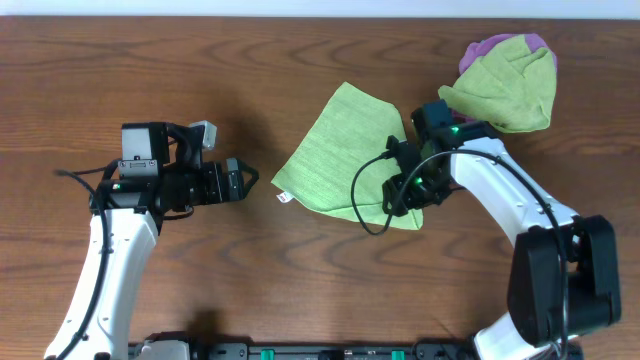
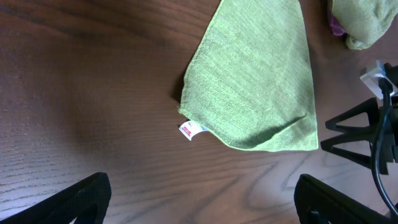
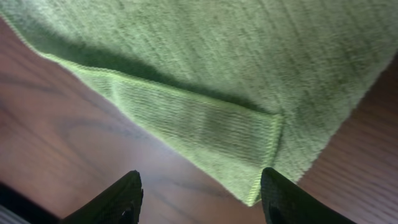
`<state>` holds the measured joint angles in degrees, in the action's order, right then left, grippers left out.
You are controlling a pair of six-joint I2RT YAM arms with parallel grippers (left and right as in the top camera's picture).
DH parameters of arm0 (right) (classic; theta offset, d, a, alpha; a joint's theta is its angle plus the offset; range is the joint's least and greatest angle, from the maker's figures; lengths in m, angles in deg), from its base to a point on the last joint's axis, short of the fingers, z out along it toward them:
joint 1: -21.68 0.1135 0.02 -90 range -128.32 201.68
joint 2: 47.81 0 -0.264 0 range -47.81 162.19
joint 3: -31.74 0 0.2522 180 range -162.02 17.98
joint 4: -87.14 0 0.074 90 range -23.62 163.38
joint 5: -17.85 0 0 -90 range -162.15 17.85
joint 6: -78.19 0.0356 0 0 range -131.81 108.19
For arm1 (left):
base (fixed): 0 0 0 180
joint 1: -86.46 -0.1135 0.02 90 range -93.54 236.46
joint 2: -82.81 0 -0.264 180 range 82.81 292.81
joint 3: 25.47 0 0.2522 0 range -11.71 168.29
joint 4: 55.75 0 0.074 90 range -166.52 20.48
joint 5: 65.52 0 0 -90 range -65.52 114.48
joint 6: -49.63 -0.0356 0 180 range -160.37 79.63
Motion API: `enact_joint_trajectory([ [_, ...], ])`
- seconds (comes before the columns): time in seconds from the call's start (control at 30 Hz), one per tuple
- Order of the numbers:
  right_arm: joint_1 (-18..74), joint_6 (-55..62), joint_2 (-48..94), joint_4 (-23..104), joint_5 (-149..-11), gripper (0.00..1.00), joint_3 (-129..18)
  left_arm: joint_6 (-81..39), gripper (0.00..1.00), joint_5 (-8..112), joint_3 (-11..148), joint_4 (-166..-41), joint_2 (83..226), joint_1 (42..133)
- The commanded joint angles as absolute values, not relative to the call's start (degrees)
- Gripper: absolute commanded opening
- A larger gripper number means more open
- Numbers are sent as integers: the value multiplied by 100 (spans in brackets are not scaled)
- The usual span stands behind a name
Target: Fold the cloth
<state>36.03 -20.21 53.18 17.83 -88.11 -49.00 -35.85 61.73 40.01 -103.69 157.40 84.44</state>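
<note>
The lime-green cloth [image 1: 335,150] lies folded over on the wooden table, its small white tag [image 1: 283,198] sticking out at the near left edge. My right gripper [image 1: 408,190] hovers over the cloth's near right corner. In the right wrist view its jaws [image 3: 202,196] stand apart, and the doubled corner of the cloth [image 3: 249,143] lies loose on the table just inside the right finger [image 3: 292,199]. My left gripper [image 1: 240,180] is wide open over bare wood, left of the cloth. The left wrist view shows the cloth [image 2: 255,81] and tag [image 2: 191,130] well ahead of the fingers [image 2: 81,199].
A heap of green and purple cloths [image 1: 505,80] sits at the back right, close behind the right arm's wrist. A black cable [image 1: 365,205] loops from the right arm over the cloth's near edge. The right arm's base [image 1: 560,280] stands at the front right.
</note>
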Motion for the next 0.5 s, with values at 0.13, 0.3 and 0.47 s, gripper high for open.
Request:
enact_joint_trajectory([
  [0.13,3402,-2080,5346,1982,-8715,61,-4734,-3559,95,6156,4089,-10399,15770,8474],
  [0.3,3332,-2036,5346,2124,-8722,60,-4546,-3559,95,6156,4089,-10399,15770,8474],
  [0.47,3332,-1945,5346,2321,-8744,59,-4393,-3559,95,6156,4089,-10397,15770,8472],
])
